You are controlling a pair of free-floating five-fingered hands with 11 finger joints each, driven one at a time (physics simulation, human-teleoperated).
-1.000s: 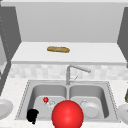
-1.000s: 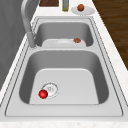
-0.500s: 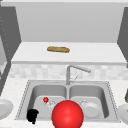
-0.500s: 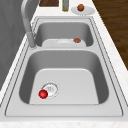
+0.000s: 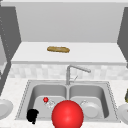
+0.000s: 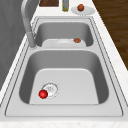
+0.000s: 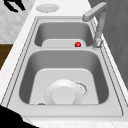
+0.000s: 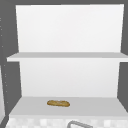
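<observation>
My left hand (image 5: 32, 115) hovers at the front left corner of the sink (image 5: 23, 95), over its rim; it holds nothing. In the right side view the left hand (image 7: 15, 5) shows at the top left with its fingers spread. A black shape in that view's bottom left corner is a hand (image 7: 11, 120), seemingly my right one. A small red ball (image 5: 45, 99) lies by the drain of the left basin, also seen as the red ball (image 6: 43, 94). A white plate (image 7: 63, 95) lies in the right basin. A large red ball (image 5: 67, 115) covers the sink's front edge.
A bread loaf (image 5: 58, 49) lies on the shelf above the faucet (image 5: 75, 71). White plates stand on the counter at the left (image 5: 3, 107) and right (image 5: 123, 112); the right plate (image 6: 82, 10) carries a brown ball. A bottle (image 6: 65, 5) stands beside it.
</observation>
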